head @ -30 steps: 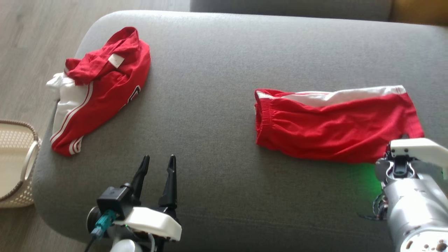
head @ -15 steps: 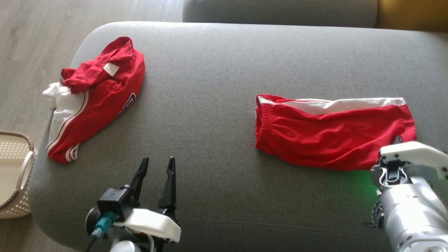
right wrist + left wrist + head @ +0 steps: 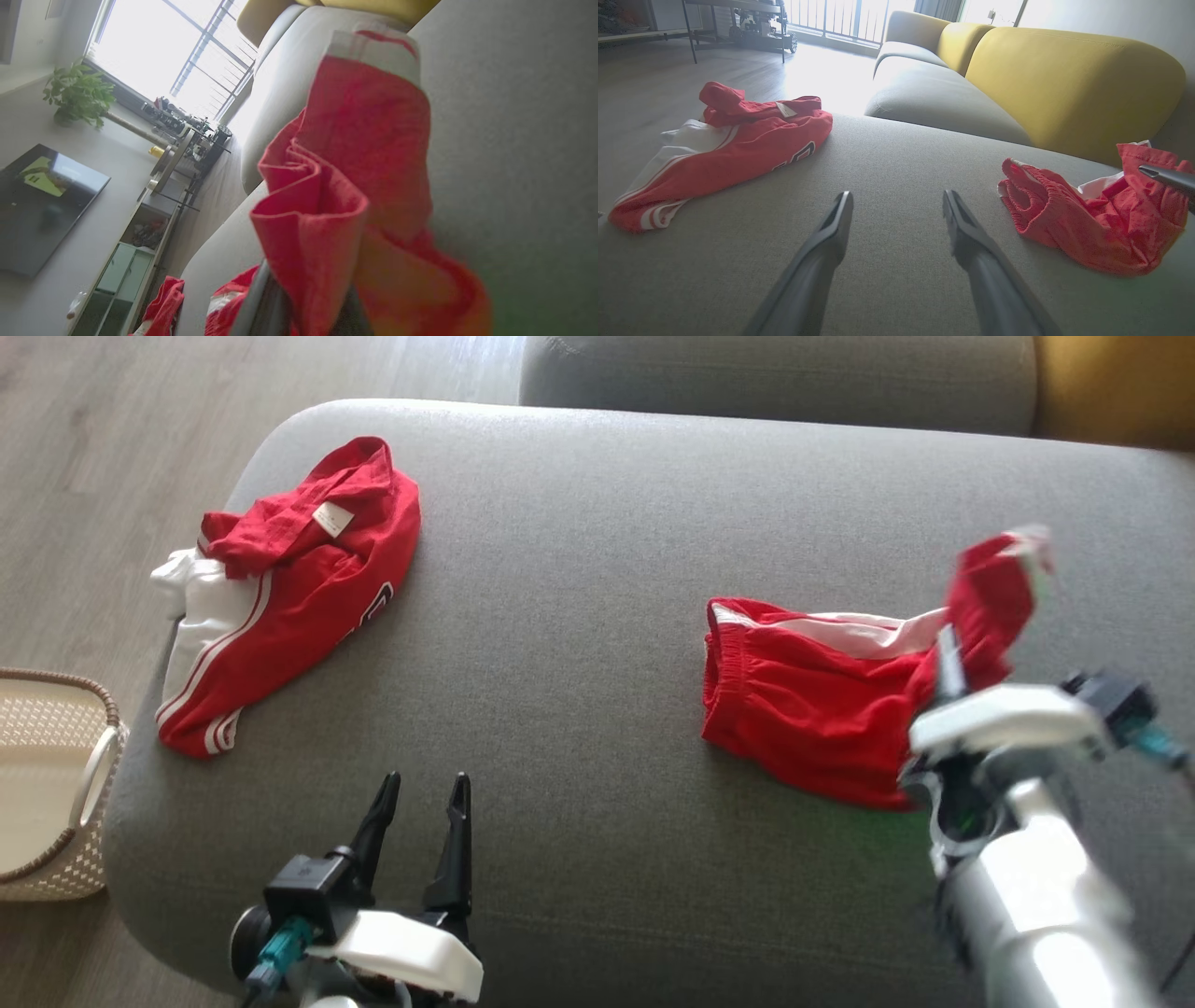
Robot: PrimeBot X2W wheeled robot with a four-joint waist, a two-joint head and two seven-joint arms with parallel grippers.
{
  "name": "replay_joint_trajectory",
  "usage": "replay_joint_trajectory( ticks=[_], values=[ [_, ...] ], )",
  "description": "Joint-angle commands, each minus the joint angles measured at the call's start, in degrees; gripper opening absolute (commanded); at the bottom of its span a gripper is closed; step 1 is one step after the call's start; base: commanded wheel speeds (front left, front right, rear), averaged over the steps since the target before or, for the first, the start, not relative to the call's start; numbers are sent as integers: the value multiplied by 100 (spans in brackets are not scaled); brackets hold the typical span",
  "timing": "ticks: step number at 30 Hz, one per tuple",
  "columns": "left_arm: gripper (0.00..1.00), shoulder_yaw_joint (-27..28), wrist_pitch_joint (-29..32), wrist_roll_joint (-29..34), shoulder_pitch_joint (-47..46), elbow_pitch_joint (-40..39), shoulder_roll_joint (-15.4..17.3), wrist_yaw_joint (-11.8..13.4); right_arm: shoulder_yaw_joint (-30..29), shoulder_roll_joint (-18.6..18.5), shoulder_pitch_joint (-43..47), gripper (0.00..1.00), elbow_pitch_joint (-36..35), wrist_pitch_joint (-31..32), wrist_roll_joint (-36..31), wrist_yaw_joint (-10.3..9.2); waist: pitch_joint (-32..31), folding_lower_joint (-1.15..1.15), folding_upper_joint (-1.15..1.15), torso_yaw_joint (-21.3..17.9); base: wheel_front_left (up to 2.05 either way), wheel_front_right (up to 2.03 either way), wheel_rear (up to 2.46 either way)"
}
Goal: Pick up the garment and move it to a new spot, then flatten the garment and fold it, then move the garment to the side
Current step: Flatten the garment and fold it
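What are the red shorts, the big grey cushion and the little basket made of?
Red shorts: thin, soft, matte cloth; they wrinkle and droop where lifted. Grey cushion: matte woven upholstery; a fine grain shows. Basket: probably cream plastic, given its regular lattice of holes, with a brown rim; hard to be sure.

Premises: a home living room, evidenced by sofa [image 3: 597, 616], television [image 3: 42, 205], potted plant [image 3: 77, 93], large window [image 3: 154, 46], wood floor [image 3: 112, 429] and basket [image 3: 56, 784].
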Motion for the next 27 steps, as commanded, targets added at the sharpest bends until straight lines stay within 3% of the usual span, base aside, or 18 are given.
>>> replay_joint_trajectory(
  ticks=[1, 6, 13, 27],
  values=[
    [100, 203, -70, 24, -171, -211, 3, -35, 418, 61, 150, 0, -399, -42, 181, -1, 16, 0, 0, 20, 0, 0, 0],
    [100, 190, -70, 24, -158, -242, 3, -22, 1129, 61, 565, 0, -1161, -67, 528, -1, 90, 0, 0, 86, 0, 0, 0],
    [100, 192, -70, 34, -167, -196, 3, -30, 1511, 61, 847, 0, -1712, -70, 668, -1, 115, 0, 0, 171, 0, 0, 0],
    [100, 192, -70, 38, -140, -179, 3, -20, 2068, 61, 1097, 0, -1779, -70, 748, -1, 94, 0, 0, 213, 0, 0, 0]
  ],
)
